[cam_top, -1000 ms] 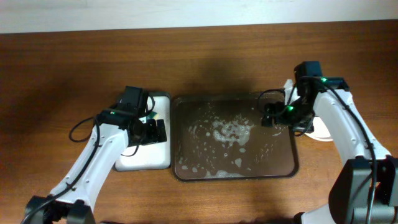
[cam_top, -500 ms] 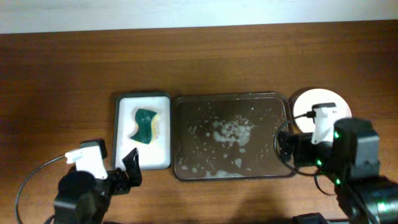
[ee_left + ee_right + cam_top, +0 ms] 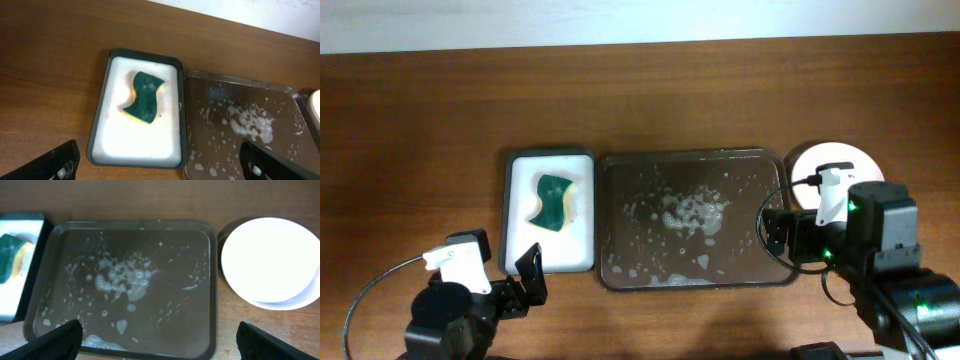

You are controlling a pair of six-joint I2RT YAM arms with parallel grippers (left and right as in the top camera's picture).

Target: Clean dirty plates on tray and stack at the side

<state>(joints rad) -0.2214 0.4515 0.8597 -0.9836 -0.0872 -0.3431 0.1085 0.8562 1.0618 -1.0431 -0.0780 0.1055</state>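
Observation:
The plates (image 3: 836,164) sit stacked on the table just right of the tray, with a clean white one on top. In the right wrist view the stack (image 3: 267,259) shows a second rim beneath; lower colours cannot be told. The dark brown tray (image 3: 700,156) holds only white suds, and it also shows in the right wrist view (image 3: 135,225) and the left wrist view (image 3: 235,81). My left gripper (image 3: 526,280) is open and empty, near the front edge, with fingers (image 3: 162,167) spread wide. My right gripper (image 3: 778,236) is open and empty over the tray's front right corner (image 3: 162,345).
A smaller white-lined tray (image 3: 516,250) stands left of the brown tray with a green and yellow sponge (image 3: 553,200) lying in it, also in the left wrist view (image 3: 143,97). Bare wooden table surrounds both trays. A pale wall edge runs along the back.
Both arms have pulled back from the trays toward the front edge, uncovering the sponge and the plate stack. In the last half second they barely moved.

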